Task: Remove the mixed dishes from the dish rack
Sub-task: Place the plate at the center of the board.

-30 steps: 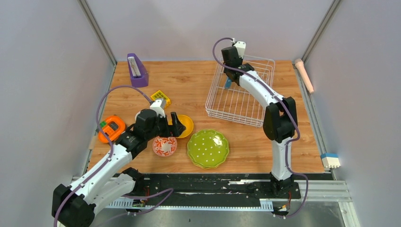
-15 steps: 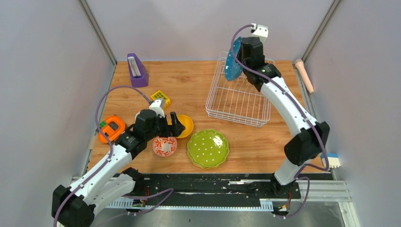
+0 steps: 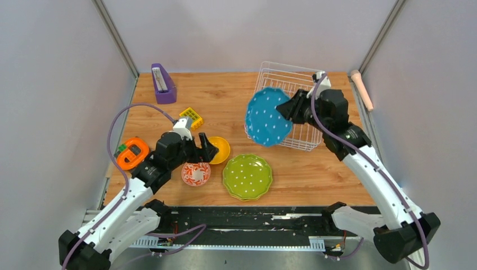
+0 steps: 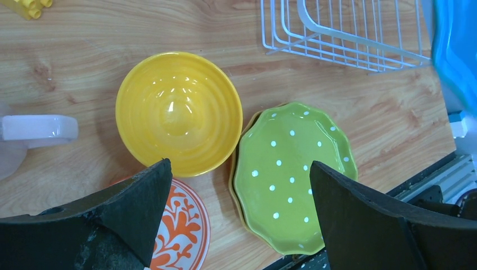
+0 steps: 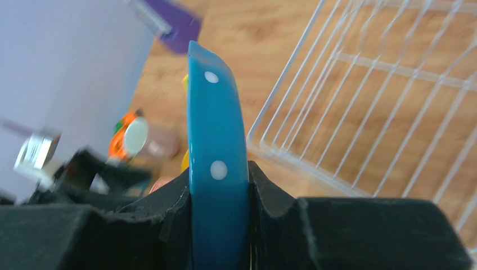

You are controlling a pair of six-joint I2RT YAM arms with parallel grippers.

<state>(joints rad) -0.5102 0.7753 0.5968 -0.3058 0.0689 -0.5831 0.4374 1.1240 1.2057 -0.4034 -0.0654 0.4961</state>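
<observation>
Right tool (image 3: 291, 108) pinching the blue plate (image 3: 268, 116) by its edge, in the air right of centre, over the wire rack's (image 3: 292, 67) left corner.
Right arm reaches up from lower right, elbow bent. Left tool (image 3: 206, 147) spread wide above the yellow bowl (image 3: 223, 149), left of centre. Wooden bench (image 3: 225, 98), grey walls. Plate hides part of the rack.
</observation>
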